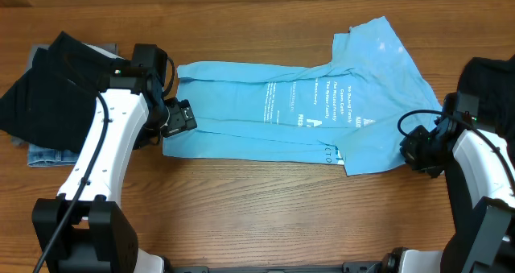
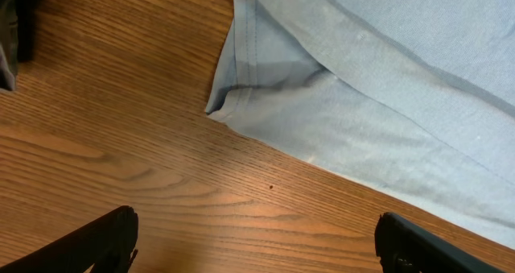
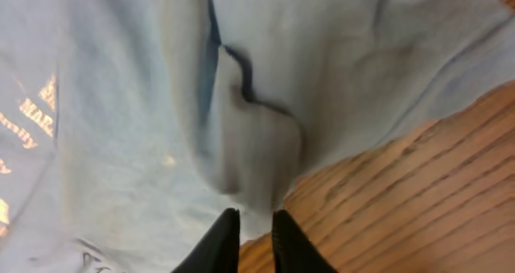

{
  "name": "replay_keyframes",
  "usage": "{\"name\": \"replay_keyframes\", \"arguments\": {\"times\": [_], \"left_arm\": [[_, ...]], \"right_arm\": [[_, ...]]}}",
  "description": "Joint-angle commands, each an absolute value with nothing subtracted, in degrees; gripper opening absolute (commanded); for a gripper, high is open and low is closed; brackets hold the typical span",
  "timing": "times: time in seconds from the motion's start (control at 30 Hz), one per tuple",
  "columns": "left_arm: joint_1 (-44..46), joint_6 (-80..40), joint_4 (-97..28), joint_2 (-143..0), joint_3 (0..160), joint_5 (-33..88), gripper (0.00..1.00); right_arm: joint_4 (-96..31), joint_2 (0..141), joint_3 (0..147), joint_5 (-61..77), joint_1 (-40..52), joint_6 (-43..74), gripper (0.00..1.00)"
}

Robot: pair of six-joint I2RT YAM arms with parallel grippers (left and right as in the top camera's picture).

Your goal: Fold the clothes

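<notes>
- While the blue T-shirt (image 1: 265, 112) lies flat along the worktop (image 1: 265, 200), left tool (image 1: 183, 117) hovers wide apart by its hem corner, likely to grab it.
- At the sleeve edge, right tool (image 3: 251, 229) nearly together; can't tell if gripping.

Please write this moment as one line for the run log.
T-shirt: lying flat, partly folded | left end effector: open, empty, by hem corner | right end effector: jaws nearly together at T-shirt edge, grip unclear
</notes>
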State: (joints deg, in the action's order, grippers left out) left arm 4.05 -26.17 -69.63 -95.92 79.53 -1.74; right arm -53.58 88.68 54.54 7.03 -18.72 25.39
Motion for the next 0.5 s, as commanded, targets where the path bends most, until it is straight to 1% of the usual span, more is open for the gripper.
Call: {"name": "replay_keyframes", "arguments": {"times": [0.0, 0.13, 0.17, 0.27, 0.37, 0.47], "left_arm": [[4.2, -25.3, -69.6, -96.2, 79.5, -1.9, 0.97], [4.2, -25.3, -69.6, -96.2, 79.5, -1.9, 0.97], [4.1, -25.3, -69.6, -96.2, 79.5, -1.9, 0.97], [4.2, -25.3, -69.8, -96.2, 79.5, -1.9, 0.97], [4.2, -25.3, -69.9, -96.2, 79.5, -1.9, 0.97], [4.2, -25.3, -69.8, -96.2, 79.5, -1.9, 0.97]], "right_arm": [[-53.6, 88.7, 55.8, 6.0, -18.9, 25.3, 0.21], [-52.9, 88.7, 55.8, 4.9, -18.9, 25.3, 0.22], [-52.4, 88.7, 55.8, 3.4, -18.9, 25.3, 0.26], [-50.5, 88.7, 55.8, -1.0, -18.9, 25.3, 0.34], [-47.5, 88.8, 55.8, -1.5, -18.9, 25.3, 0.47], [-45.7, 88.8, 55.8, -1.5, -18.9, 25.1, 0.48]]}}
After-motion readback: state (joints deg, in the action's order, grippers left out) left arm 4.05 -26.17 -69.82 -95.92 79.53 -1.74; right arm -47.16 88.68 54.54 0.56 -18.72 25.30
